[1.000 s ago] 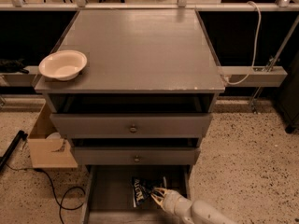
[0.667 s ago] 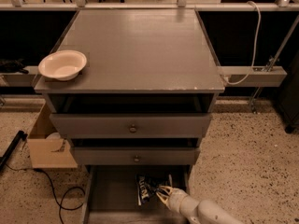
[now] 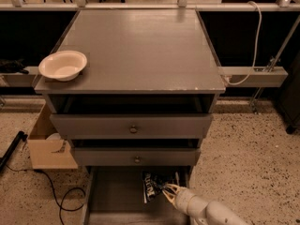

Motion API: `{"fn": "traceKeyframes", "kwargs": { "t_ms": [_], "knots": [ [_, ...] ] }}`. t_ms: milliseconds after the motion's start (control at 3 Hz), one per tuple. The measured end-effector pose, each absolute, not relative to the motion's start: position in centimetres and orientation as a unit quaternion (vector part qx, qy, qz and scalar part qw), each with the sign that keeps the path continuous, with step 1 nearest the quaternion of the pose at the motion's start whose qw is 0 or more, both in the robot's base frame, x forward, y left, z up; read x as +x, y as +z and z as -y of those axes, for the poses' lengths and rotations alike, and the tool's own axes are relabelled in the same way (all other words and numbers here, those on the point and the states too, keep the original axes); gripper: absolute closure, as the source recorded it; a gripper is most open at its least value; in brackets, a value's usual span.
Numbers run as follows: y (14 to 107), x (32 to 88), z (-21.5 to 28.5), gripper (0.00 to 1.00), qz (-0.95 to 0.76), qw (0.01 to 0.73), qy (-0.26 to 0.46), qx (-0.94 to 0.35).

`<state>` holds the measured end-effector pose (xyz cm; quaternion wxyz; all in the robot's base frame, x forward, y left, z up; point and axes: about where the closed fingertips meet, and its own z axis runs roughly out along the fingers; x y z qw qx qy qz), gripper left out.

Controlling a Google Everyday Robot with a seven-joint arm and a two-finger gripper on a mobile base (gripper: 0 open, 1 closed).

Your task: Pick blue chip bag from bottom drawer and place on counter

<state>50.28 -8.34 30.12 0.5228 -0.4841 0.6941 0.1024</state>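
The white lettering on the blue chip bag [image 3: 152, 187] (at the claw [image 3: 167, 190], in the bottom drawer [image 3: 112, 196]) cannot be read.

1. A pale bowl [image 3: 63, 65] sits at the front-left corner of the worktop [image 3: 140, 46].
2. Below the worktop are two knobbed drawers [image 3: 133, 126], one above the other; the bottom drawer [image 3: 112, 196] is pulled out beneath them.
3. The blue chip bag [image 3: 152, 185] (white lettering showing) is tilted near that drawer's right wall.
4. The pincer [image 3: 167, 190] reaches in from the lower right and is clamped on the bag's middle.
5. A cardboard box [image 3: 47, 146] stands on the floor, left of the drawers.
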Motion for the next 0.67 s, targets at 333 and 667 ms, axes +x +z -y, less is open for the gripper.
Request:
{"fn": "traceKeyframes", "kwargs": {
  "t_ms": [333, 667],
  "knots": [
    [34.0, 50.0, 10.0, 1.00, -0.680, 0.540, 0.058, -0.492],
    [37.4, 49.3, 11.9, 1.00, -0.669, 0.557, 0.026, -0.491]
  ]
}}
